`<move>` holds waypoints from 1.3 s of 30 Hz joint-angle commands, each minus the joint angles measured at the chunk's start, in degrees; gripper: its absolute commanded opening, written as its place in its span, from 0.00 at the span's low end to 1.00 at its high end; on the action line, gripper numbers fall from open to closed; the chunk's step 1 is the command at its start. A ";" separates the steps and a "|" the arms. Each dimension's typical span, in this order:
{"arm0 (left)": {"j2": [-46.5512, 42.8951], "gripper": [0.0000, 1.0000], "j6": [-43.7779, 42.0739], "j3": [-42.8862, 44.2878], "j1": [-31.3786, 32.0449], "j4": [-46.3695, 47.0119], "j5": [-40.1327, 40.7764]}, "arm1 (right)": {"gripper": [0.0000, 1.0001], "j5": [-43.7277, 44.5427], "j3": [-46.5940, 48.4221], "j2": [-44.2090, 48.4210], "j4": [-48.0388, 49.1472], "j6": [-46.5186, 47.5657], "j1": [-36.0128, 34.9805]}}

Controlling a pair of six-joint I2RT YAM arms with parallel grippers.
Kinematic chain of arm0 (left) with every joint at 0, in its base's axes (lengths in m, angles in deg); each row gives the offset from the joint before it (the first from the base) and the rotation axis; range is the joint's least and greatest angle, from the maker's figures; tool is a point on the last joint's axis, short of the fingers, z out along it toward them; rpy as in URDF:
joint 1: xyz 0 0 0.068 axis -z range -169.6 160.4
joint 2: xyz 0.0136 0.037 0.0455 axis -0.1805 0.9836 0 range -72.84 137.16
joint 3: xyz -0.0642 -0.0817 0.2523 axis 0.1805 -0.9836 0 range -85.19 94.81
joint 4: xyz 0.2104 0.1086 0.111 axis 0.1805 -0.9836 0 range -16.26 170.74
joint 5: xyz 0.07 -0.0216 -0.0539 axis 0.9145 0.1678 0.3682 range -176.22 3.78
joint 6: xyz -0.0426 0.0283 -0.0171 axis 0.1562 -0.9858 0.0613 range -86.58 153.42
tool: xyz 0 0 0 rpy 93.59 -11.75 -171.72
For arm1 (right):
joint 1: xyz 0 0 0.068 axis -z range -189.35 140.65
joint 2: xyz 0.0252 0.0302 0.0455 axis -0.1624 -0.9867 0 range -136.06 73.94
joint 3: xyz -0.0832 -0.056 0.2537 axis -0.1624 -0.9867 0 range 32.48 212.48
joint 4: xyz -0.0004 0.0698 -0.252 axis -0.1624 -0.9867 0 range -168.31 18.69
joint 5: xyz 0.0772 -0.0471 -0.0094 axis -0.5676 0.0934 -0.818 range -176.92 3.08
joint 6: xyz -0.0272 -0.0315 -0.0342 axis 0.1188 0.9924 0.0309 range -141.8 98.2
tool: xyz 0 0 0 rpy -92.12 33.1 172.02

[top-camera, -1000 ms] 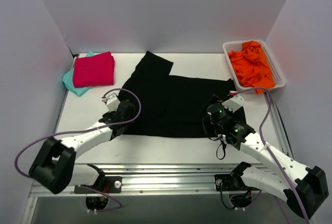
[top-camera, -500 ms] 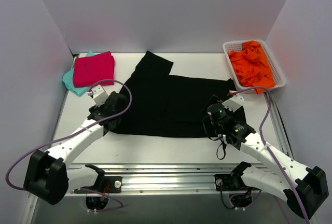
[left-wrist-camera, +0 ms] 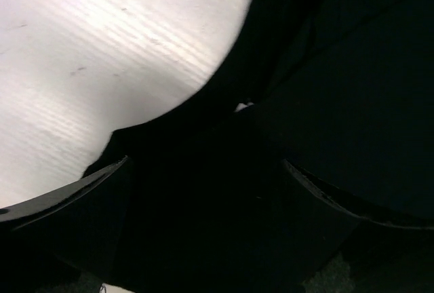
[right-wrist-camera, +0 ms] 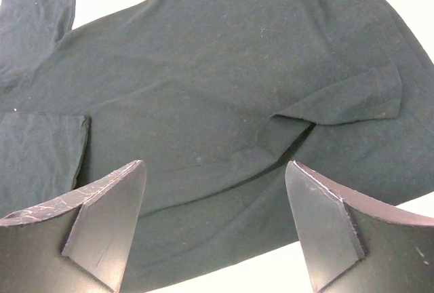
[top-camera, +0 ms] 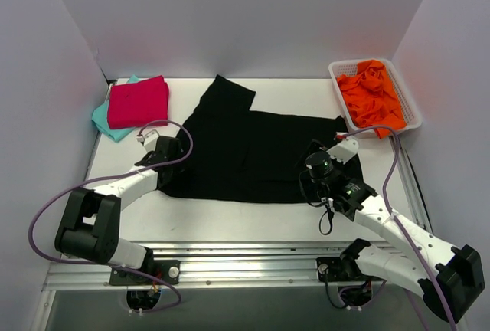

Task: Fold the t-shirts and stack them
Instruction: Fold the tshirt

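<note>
Shifted leftward | left end effector [left-wrist-camera: 203,164] | over black t-shirt [top-camera: 260,155] edge | fingers spread

Teal shirt [top-camera: 104,124] mostly hidden under pink shirt [top-camera: 138,102]; black shirt [top-camera: 253,155] cropped in wrist views.

Top view evenly bright; left wrist view dark, blurred; right sharp

The black t-shirt [top-camera: 260,155] is matt, soft cloth; the white table [top-camera: 230,216] looks smooth.
</note>
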 commanded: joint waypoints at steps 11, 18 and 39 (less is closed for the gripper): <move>5.85 0.80 -4.35 3.41 -0.60 5.14 -10.95 | 0.80 -0.87 1.66 -2.17 2.23 2.82 3.78; 12.44 0.53 -4.80 7.36 -0.43 3.30 -10.42 | 0.80 -5.62 0.16 -0.59 3.02 5.10 10.11; -17.60 0.08 -1.89 1.23 -1.04 -19.11 2.06 | 0.80 -12.39 -1.60 -1.38 6.37 5.54 11.09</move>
